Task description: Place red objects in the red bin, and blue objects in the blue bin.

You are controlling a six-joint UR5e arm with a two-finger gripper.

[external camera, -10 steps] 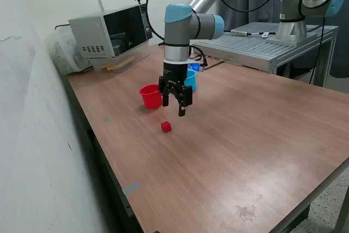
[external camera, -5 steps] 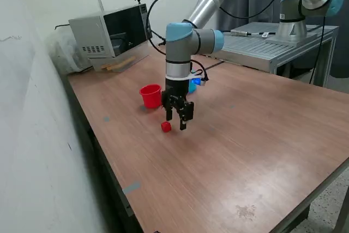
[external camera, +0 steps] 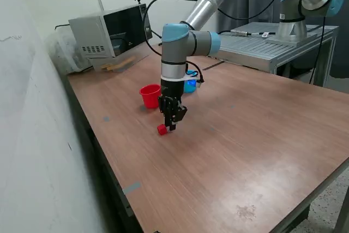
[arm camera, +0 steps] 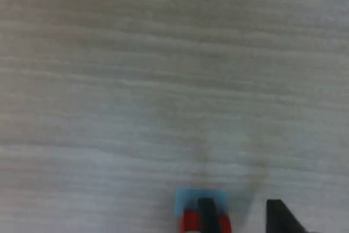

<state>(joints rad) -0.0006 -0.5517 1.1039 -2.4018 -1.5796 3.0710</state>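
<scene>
One small red cube (external camera: 162,129) lies on the wooden table (external camera: 229,145). My gripper (external camera: 170,126) is down at the table, right beside the cube on the exterior view's right. In the wrist view the cube (arm camera: 188,221) sits at one dark finger (arm camera: 206,211), not in the gap; the other finger (arm camera: 279,214) stands apart, and the gripper (arm camera: 242,211) is closing and empty. The red cup (external camera: 150,95) stands just behind the cube. The light blue cup (external camera: 190,85) is partly hidden behind the arm. No blue cubes and no second red cube show.
A grey microwave-like box (external camera: 112,32) stands at the table's back on the exterior view's left. A metal bench with a second arm's base (external camera: 289,25) is at the back right. A wall runs along the left table edge (external camera: 92,135).
The gripper came down and forward from beside the red cup to the table next to the red cube and began to close. The cube shifted slightly to the exterior view's left.
</scene>
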